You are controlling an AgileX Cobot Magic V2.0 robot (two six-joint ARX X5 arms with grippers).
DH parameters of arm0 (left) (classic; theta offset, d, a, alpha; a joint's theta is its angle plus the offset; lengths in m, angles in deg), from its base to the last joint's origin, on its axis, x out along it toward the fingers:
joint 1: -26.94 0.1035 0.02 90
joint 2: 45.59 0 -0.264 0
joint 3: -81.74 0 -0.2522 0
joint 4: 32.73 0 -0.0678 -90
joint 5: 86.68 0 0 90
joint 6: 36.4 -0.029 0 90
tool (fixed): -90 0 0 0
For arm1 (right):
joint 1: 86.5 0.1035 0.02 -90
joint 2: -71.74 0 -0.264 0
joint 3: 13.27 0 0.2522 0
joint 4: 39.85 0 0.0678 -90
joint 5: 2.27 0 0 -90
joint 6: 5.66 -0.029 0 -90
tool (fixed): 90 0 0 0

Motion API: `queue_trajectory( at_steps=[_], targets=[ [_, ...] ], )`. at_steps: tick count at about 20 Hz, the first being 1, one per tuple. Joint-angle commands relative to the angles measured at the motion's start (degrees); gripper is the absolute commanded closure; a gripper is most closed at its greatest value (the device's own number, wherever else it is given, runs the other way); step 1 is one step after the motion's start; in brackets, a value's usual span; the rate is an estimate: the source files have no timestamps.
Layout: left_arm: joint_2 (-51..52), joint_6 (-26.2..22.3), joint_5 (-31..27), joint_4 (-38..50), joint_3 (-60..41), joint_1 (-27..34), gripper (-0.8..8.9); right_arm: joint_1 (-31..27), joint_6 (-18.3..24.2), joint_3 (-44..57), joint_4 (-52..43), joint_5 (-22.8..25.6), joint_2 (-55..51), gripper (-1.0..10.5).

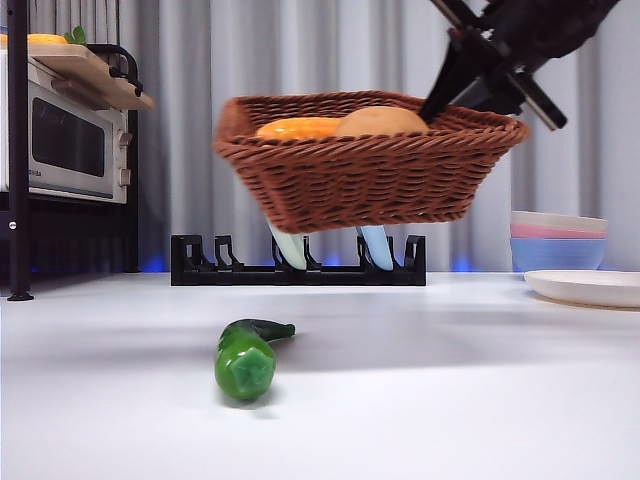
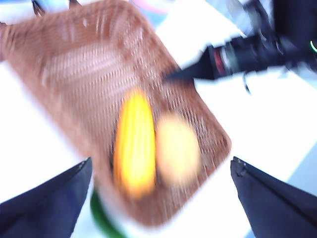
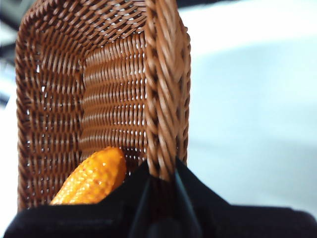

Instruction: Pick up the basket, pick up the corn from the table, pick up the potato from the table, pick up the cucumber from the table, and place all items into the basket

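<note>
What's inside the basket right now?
The basket, held off the table by the right gripper clamped on its rim, holds the corn and the potato side by side. The cucumber lies on the table.

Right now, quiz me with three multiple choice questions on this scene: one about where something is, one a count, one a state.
1. Where is the cucumber?
A. in the basket
B. on the table
C. on the microwave

2. How many vegetables lie in the basket?
A. none
B. two
C. three

3. What is the right gripper doing?
A. hanging open
B. holding the corn
C. shut on the basket's rim

Answers: B, it lies on the white table; B, the corn and the potato; C, its jaws pinch the braided rim, basket lifted.
</note>
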Motion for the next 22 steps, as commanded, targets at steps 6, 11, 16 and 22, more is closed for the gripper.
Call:
queue_trajectory(
  at_steps=[6,11,16,22],
  targets=[
    [-3.21,-0.04,-5.16,-13.75,-3.28,-5.64,3.46,-8.59,-1.62,-0.33,-1.38,-0.98,-0.13,9.6],
    [-11.15,3.48,-9.22,-8.44,-8.20,-8.68,3.46,-10.75,-1.60,-0.33,-1.09,-1.09,-0.13,9.6],
    [-23.65,3.69,-9.18,-2.58,-8.48,-8.61,3.46,-10.75,-1.53,-0.33,-1.09,-1.11,-0.13,9.6],
    [-34.91,4.35,-8.98,2.64,-8.48,-8.44,3.46,-11.06,-1.22,-0.33,-1.07,-1.09,-0.13,9.6]
  ],
)
